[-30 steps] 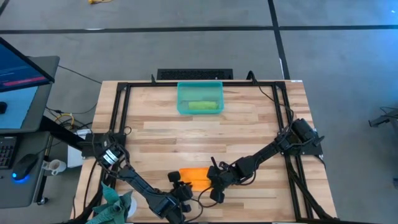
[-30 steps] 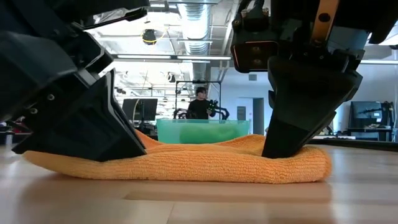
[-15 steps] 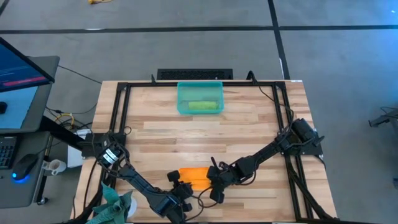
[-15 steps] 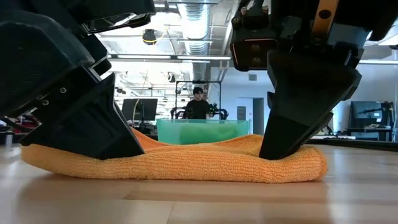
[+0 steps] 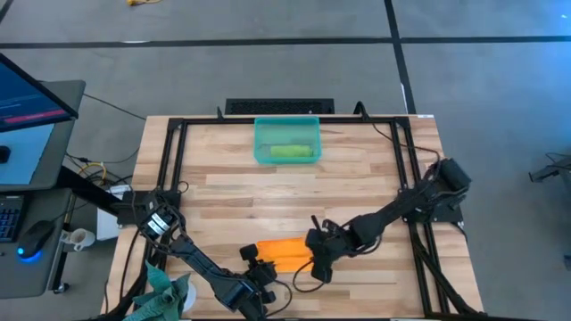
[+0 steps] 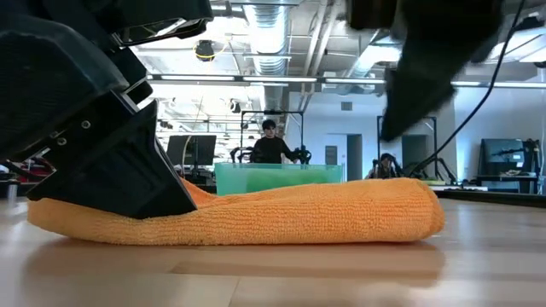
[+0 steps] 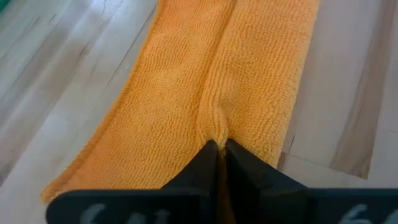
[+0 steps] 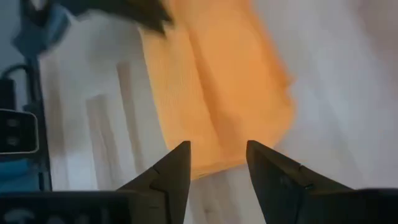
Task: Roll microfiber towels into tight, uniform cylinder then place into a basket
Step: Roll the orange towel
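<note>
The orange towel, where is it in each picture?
High view: the orange towel lies near the table's front edge, between the two arms.
Low view: it stretches across the middle, close to the camera.
Left wrist view: it fills most of the picture, pinched by the shut left hand.
Right wrist view: it lies beyond the open right hand.
Shared landmark: the left hand on the towel's end.

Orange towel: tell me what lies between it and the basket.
Nothing visible: bare wooden table runs from the orange towel to the basket. The lime green towel already lies in the basket. The left pincer is shut on the orange towel; the right pincer is open, clear of it.
</note>
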You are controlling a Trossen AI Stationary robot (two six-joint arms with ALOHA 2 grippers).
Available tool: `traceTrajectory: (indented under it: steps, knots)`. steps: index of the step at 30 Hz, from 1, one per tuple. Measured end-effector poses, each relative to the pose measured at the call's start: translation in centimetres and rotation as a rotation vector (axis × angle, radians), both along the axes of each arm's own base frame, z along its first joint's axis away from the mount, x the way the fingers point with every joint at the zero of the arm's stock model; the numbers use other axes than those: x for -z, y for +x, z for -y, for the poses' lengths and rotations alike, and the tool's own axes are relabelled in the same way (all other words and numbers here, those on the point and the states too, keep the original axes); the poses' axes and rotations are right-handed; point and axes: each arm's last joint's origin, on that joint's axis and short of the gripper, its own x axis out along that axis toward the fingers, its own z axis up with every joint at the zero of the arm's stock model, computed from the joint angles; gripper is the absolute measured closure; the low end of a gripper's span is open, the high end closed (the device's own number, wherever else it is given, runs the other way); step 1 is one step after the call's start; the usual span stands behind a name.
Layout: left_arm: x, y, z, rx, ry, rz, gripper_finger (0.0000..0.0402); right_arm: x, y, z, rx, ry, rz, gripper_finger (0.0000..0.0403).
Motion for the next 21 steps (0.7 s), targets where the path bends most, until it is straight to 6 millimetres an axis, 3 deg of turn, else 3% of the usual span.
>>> traceTrajectory:
  steps: [4, 8, 12, 15, 21]
  knots:
    - [0.0, 0.0, 0.0, 0.001, 0.000, -0.001, 0.0384, -2.7, -2.5, -2.0, -0.076, -0.183, 0.146, 0.0225]
    - [0.0, 0.0, 0.0, 0.001, 0.001, -0.001, 0.0384, -3.4, -5.4, -5.7, -0.155, -0.410, 0.321, 0.0227]
    - [0.0, 0.0, 0.0, 0.001, 0.002, -0.001, 0.0384, -1.8, -6.9, -8.9, -0.214, -0.546, 0.422, 0.0226]
    - [0.0, 0.0, 0.0, 0.001, 0.001, -0.001, 0.0384, -0.3, -6.9, -10.5, -0.312, -0.602, 0.449, 0.0225]
    - [0.0, 0.0, 0.0, 0.001, -0.001, -0.001, 0.0384, 3.0, -5.5, -11.1, -0.480, -0.776, 0.417, 0.0222]
